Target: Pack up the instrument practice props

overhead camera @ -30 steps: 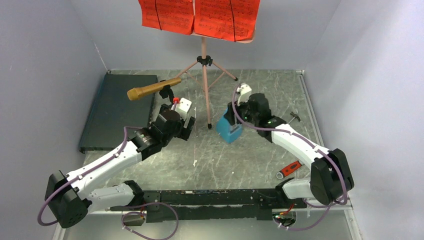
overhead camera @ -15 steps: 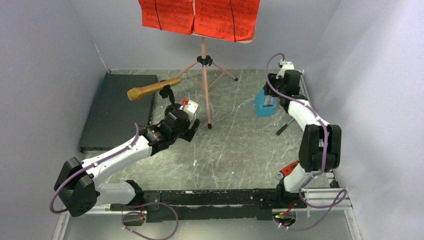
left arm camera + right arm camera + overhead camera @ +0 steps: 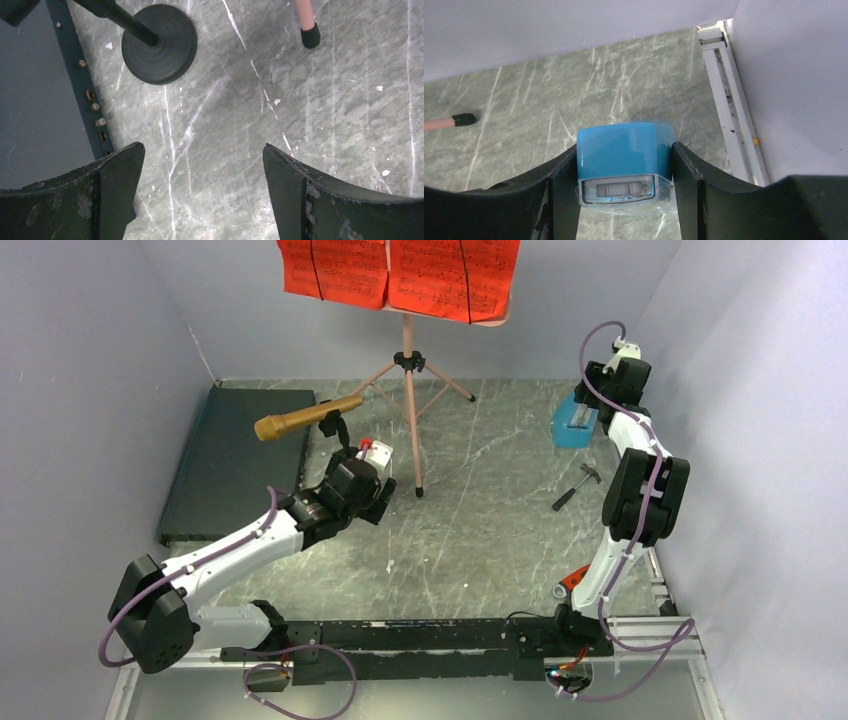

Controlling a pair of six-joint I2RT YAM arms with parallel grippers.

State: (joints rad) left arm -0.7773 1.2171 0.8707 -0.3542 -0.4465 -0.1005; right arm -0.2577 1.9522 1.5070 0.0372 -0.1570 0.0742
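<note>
**Markings.** The red sheet-music pages [image 3: 400, 270] carry black staves, with print too small to read. The blue metronome [image 3: 575, 423] has a grey windowed panel that is also illegible.

**Landmark.** The pink music stand [image 3: 407, 362] is upright at the far centre, pages on its desk and 3 legs spread on the table.

**Surface, room.** The table [image 3: 480, 530] is grey-green marbled and scratched white. Pale walls close 3 sides, and a white rail [image 3: 729, 100] runs along the right edge.

**Items.**
- Gold microphone [image 3: 303, 419]: left of the stand, tilted on its black round base [image 3: 159, 43].
- Dark case [image 3: 235, 460]: further left, flat.
- Metronome: far right of the stand, close to the corner wall and rail.
- Small hammer [image 3: 577, 486] and red-handled tool [image 3: 580, 578]: right of the stand, nearer the arms.

**Grippers.**
- Right gripper [image 3: 623, 149]: clamped on the metronome's sides.
- Left gripper [image 3: 201, 150]: jaws spread wide over bare table, between the microphone base and a stand foot, holding nothing.
</note>
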